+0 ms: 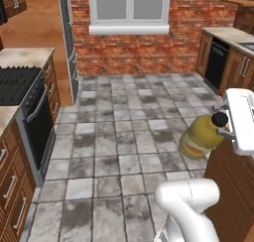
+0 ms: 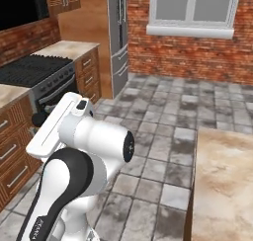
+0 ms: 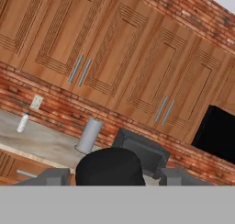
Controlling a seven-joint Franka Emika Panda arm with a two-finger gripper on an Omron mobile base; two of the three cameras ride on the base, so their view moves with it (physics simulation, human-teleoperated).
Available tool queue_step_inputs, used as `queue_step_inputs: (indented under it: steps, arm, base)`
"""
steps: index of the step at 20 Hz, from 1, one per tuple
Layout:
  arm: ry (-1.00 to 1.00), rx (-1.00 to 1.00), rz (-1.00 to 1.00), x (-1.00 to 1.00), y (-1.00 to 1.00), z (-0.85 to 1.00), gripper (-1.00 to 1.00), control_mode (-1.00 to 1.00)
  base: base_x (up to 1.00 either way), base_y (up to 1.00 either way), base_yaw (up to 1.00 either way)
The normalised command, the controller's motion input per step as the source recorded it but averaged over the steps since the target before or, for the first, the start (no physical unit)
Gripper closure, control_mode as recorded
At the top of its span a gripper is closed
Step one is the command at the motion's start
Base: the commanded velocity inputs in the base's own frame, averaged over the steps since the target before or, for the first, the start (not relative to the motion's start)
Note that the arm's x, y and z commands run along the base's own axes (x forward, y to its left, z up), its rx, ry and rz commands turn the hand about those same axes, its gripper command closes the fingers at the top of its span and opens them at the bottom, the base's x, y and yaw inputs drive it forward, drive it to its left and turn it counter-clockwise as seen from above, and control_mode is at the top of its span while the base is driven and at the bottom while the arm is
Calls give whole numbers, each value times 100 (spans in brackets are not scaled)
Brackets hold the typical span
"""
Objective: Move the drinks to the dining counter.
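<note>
The pincer [image 1: 224, 129] is clamping the yellow juice bottle [image 1: 201, 136] near its black cap, carrying it just beside the dining table [image 2: 225, 185]; keeping it level should help placement.

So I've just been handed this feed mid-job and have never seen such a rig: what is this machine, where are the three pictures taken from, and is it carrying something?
It is a white robot arm on a driving base in a simulated kitchen. Two cameras ride behind it, left and right, looking over the grey tiled floor. The third sits on the hand. The gripper is shut on the squat yellow juice bottle with black cap; that cap fills the hand view's bottom. At right is the beige marbled dining counter. Behind, on the far counter, stand a grey paper-towel roll and a small clear bottle.
</note>
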Motion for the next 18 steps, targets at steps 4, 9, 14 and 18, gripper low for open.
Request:
queue_step_inputs:
  steps: [4,9,14,18]
  arm:
    - [0,0,0,0,0,0,100,100]
    - [0,0,0,0,0,0,100,100]
    - [0,0,0,0,0,0,100,100]
    - [0,0,0,0,0,0,100,100]
  base:
    - [-46,0,-28]
    - [-50,0,-26]
    - [-49,0,-26]
    - [-40,0,-29]
